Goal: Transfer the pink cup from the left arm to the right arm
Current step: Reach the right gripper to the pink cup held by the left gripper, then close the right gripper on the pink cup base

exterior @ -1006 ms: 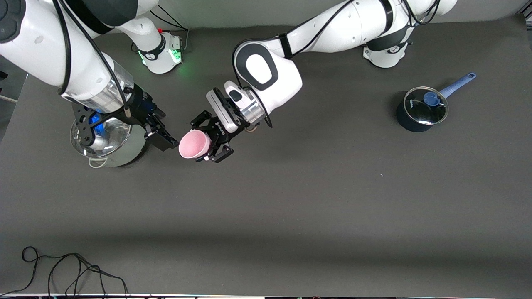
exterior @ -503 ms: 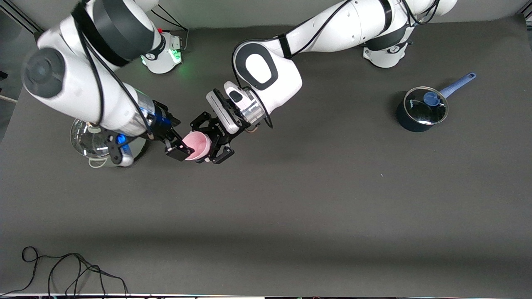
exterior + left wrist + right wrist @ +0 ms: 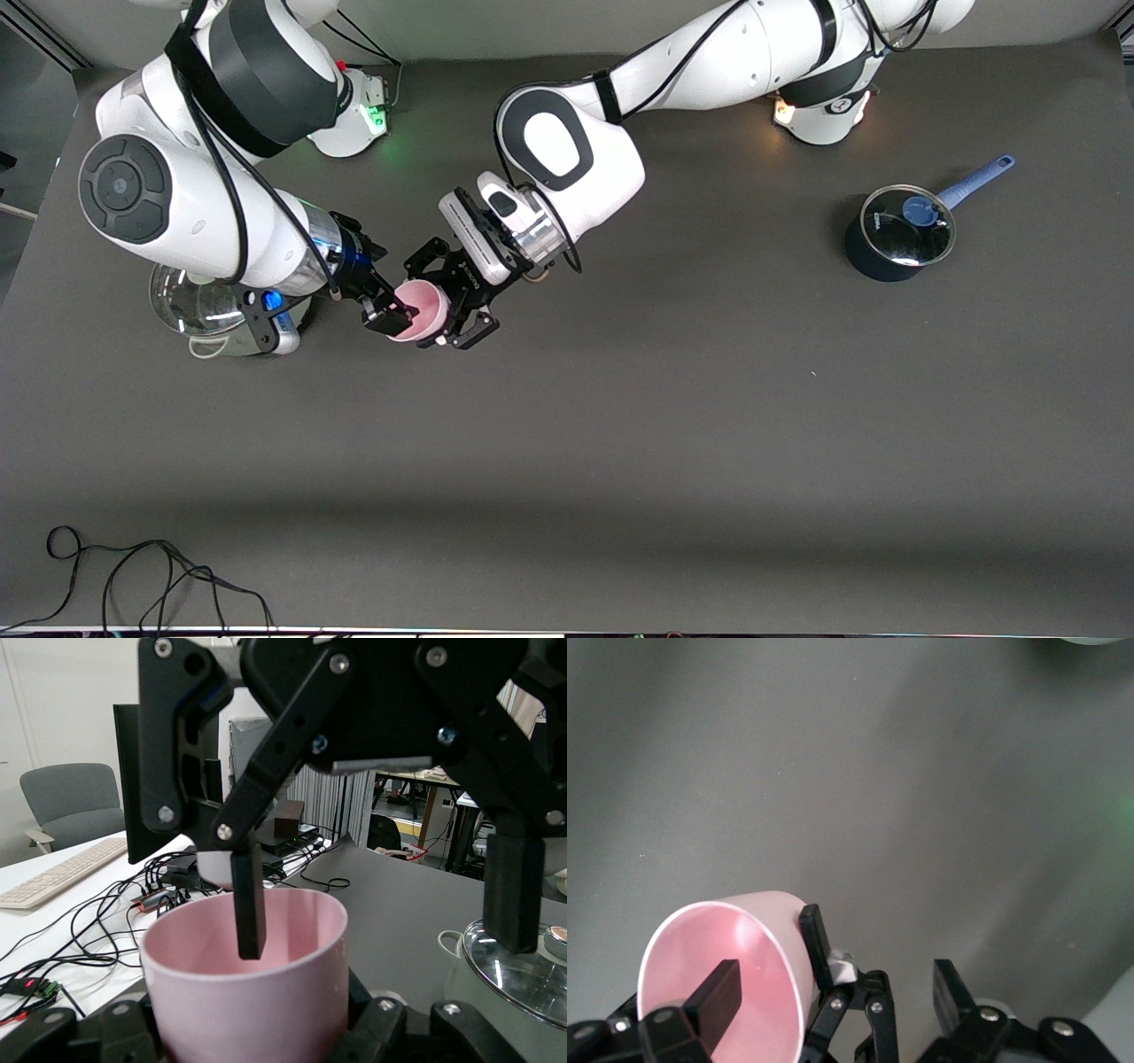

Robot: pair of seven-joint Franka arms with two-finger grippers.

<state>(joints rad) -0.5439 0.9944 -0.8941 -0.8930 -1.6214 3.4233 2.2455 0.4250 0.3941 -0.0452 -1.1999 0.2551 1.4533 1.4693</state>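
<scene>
Gripping the pink cup [image 3: 423,310] above the counter [image 3: 620,425], the left claw [image 3: 454,306] holds its body; the right claw [image 3: 390,315], at its 9 o'clock, straddles the rim, fingers apart. Handover is midway: closing and release remain.

The pink cup [image 3: 251,992] looks smooth matt plastic; the table [image 3: 673,425] is matt grey.

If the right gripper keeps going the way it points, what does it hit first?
Probably the pink cup: one finger of the right gripper is already inside its mouth, so the cup's inside comes first, then the left gripper holding it.
</scene>
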